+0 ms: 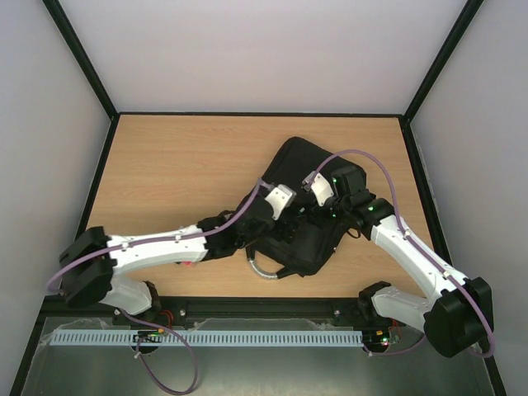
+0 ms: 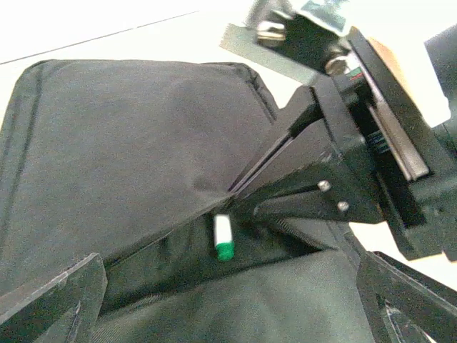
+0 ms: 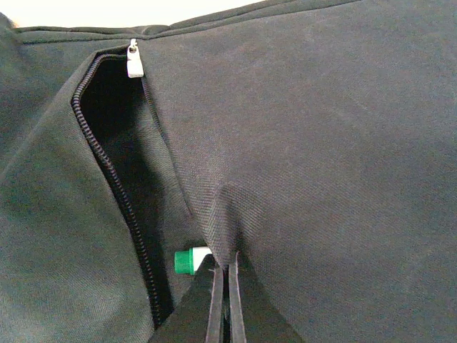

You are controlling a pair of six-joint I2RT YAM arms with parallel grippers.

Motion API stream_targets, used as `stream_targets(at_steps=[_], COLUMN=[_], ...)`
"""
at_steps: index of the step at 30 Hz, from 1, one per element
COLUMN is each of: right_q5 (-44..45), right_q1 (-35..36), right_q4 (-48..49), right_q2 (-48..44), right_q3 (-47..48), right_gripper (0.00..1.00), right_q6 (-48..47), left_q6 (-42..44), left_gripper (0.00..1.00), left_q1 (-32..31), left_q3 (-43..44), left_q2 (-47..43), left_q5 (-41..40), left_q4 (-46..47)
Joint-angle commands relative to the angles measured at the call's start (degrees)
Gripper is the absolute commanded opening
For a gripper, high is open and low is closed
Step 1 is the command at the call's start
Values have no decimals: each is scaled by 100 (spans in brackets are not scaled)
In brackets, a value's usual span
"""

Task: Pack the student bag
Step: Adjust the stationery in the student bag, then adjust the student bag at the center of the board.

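Note:
The black student bag [image 1: 307, 165] lies in the middle of the table, its grey curved handle [image 1: 259, 268] towards me. My right gripper [image 3: 227, 275] is shut on a fold of the bag's fabric beside the open zip and holds the pocket open; it also shows in the left wrist view [image 2: 343, 171]. A white marker with a green cap [image 2: 223, 237] lies inside the pocket and shows in the right wrist view [image 3: 187, 261]. My left gripper [image 2: 228, 286] is open and empty just above the pocket opening.
The zip pull [image 3: 133, 61] sits at the far end of the opening. A small red object [image 1: 188, 264] shows under the left arm. Black frame rails [image 1: 99, 169] edge the wooden table [image 1: 181, 165].

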Motion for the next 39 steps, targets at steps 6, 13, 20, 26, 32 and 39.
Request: stream_targets(at_steps=[6, 13, 20, 26, 32, 39], right_q5=[-191, -302, -281, -287, -225, 106], right_q1=[32, 32, 32, 31, 29, 23], right_q4=[127, 62, 11, -7, 2, 90], right_q2=[-168, -151, -88, -50, -25, -24], right_q3=[-21, -71, -53, -58, -76, -121], right_gripper=[1, 1, 1, 1, 1, 1], right_q6=[19, -129, -173, -207, -220, -210], left_q6=[-1187, -2039, -1807, -1900, -1879, -1679], left_gripper=[99, 78, 67, 51, 22, 16], left_q1=[138, 2482, 3301, 3051, 1870, 1171], left_q3=[-893, -1015, -1582, -2061, -1520, -699], left_q2=[-1690, -2230, -2302, -1939, -788, 206], left_q5=[-1873, -264, 1406, 2074, 1549, 1021], left_q4=[-1622, -3338, -3577, -2175, -1433, -1257])
